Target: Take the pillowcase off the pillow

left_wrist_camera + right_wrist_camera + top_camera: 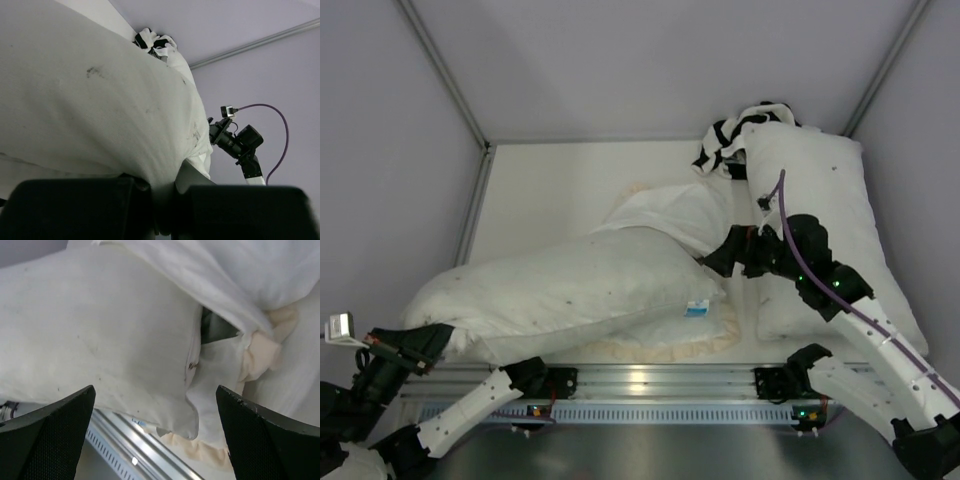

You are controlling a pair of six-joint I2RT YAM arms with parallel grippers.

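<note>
Near you, your left gripper has its fingers squeezed together on the left end of the pillow, with a pinch of white cloth between them. The pillow is big, puffy and white with tiny dark specks, and it lies across the middle of the table. It looks almost all out of the pillowcase. The pillowcase lies soft and crumpled under and behind the pillow's right end, cream-white side up, and its cream frill peeks out at the front. You cannot tell if the pillow's far corner is tucked inside it. Your right gripper hovers just past that end with its fingers wide apart, holding nothing. What is left, I think, is to pull the pillow and pillowcase fully apart.
</note>
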